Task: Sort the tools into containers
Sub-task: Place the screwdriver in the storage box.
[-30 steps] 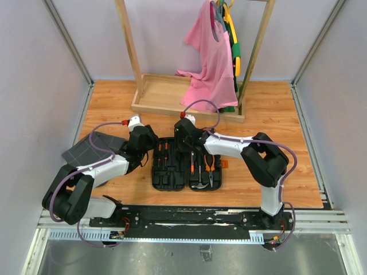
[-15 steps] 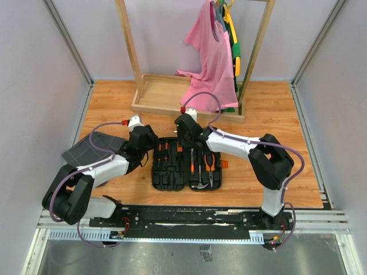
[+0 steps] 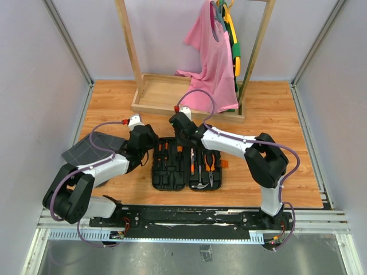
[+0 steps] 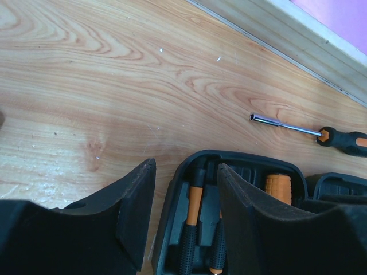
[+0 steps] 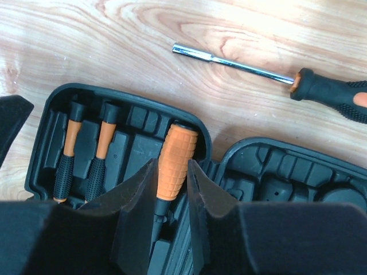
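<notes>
Narrow right fingers [image 5: 135,212] hang part open and empty above an orange-handled tool [image 5: 178,152] in the black case [image 5: 129,123], its tip hidden. Left fingers [image 4: 129,206] gape empty over the case's corner. Upper right, a loose screwdriver [image 5: 327,91] is cut off at its handle.

Table [image 4: 114,69]: wood-grain top, reads to me as smooth, semi-matt, fine pale scuffs.
Tool case [image 5: 143,114]: black moulded plastic, matt, dull sheen on ribs.
Orange-handled tool [image 5: 176,152]: handle finely ribbed, matt orange.
Small screwdrivers [image 5: 66,163] in case: smooth orange collars, black knurled grips.
Loose screwdriver [image 5: 258,70]: bright polished metal shaft, black stippled grip, orange inlay.
Right gripper [image 5: 172,166] pads: matt black, slightly grainy to my eye.
Shirt [image 3: 211,57]: pink cloth, soft, matt.
Rack [image 3: 166,91]: bare pale wood.
Mat [image 3: 92,146]: dark grey fabric, grid pattern.
</notes>
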### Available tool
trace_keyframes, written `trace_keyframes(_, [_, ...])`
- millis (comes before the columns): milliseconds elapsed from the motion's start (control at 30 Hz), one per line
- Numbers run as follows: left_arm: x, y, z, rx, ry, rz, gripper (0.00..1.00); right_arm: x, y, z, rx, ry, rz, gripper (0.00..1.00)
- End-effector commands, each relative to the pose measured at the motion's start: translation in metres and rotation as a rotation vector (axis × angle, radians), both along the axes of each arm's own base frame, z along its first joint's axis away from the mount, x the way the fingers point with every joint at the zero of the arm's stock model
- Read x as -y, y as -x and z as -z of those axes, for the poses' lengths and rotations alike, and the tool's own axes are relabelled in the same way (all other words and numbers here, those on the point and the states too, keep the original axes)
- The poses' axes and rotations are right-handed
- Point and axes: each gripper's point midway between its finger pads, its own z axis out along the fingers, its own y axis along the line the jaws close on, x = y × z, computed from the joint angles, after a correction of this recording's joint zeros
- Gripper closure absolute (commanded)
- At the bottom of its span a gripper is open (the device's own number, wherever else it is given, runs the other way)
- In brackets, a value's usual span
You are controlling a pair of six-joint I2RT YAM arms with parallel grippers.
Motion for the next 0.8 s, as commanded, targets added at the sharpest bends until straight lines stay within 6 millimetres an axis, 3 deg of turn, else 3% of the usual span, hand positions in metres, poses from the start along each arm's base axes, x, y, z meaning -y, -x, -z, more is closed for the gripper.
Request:
trace_keyframes(0, [0.000,-0.012,-0.015,0.039,0.017,-0.016,0.48,-0.002,0.011,0.014,-0.051,0.060,-0.017,0.72])
trace_keyframes(467, [0.005,-0.014,-0.002,-0.035,0.003,0.008,0.49,0.002,0.013,0.037,-0.105,0.152,-0.034,0.69])
trace_keyframes(767, [-0.003,0.015,0.013,-0.108,0.006,0.017,0.51,0.012,0.010,0.044,-0.109,0.202,-0.034,0.75])
